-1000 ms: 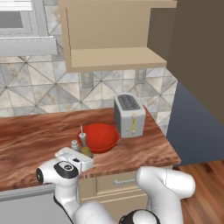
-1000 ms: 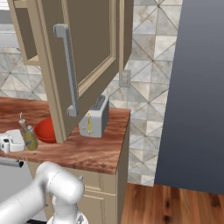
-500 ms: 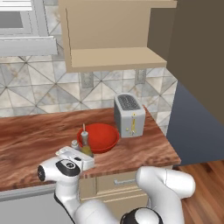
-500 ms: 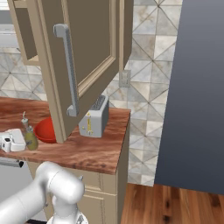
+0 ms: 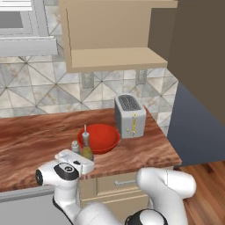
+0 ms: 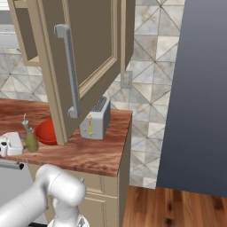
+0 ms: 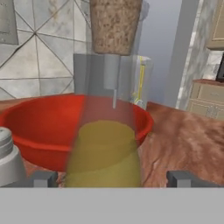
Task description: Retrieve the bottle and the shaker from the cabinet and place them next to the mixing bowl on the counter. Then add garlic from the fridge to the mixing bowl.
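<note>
Bottle (image 5: 86, 148) and shaker (image 5: 75, 147) stand just left of our red bowl (image 5: 102, 137), so our gripper (image 7: 111, 178) sits spread around the bottle, letting go.

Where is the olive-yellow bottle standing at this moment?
In the left base view the bottle stands upright on the counter, at the near left edge of the mixing bowl, with the shaker just to its left.

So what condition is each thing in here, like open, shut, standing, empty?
cabinet: door open, shelf bare.
bottle: upright on the counter, beside the mixing bowl.
shaker: upright, next to the bottle.
mixing bowl: upright, empty.
tool: open, fingers either side of the bottle.
toaster: upright, slots empty.
</note>
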